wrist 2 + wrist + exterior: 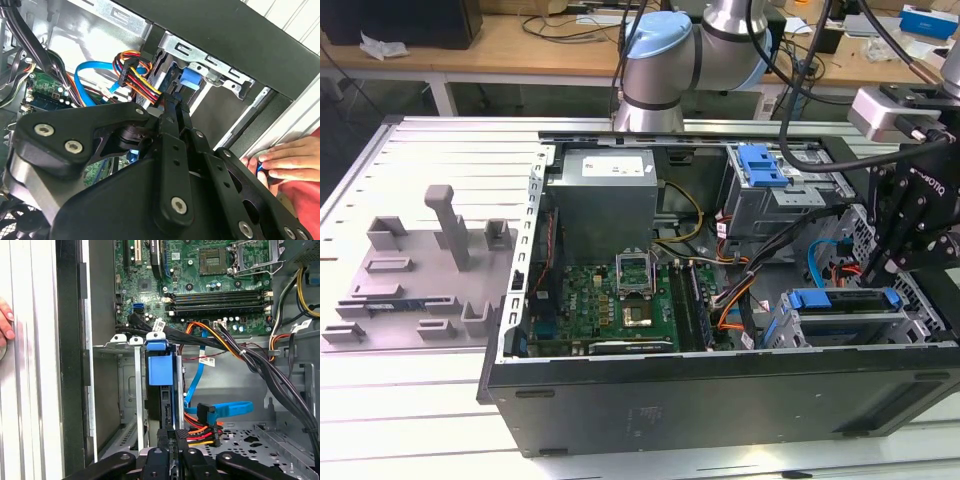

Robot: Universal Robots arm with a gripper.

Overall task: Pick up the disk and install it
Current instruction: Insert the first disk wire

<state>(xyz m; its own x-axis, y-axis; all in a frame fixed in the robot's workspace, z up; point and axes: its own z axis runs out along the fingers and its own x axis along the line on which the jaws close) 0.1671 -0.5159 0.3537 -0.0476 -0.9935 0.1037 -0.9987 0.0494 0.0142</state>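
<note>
Fingers [166, 442] of the gripper [174, 432] were drawn close together, their tips at the near end of the disk [159, 365]; the disk stood on edge in the drive cage [139, 390] of the open computer case [720, 400], its blue bracket around it; a person's hand [285, 157] lay just outside the case.

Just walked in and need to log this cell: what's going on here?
A Universal Robots arm is reaching into an open computer case lying on its side. Its end effector is at the drive cage, right against the disk with the blue bracket, which stands in a cage slot. A person's hand rests just outside the case.
</note>
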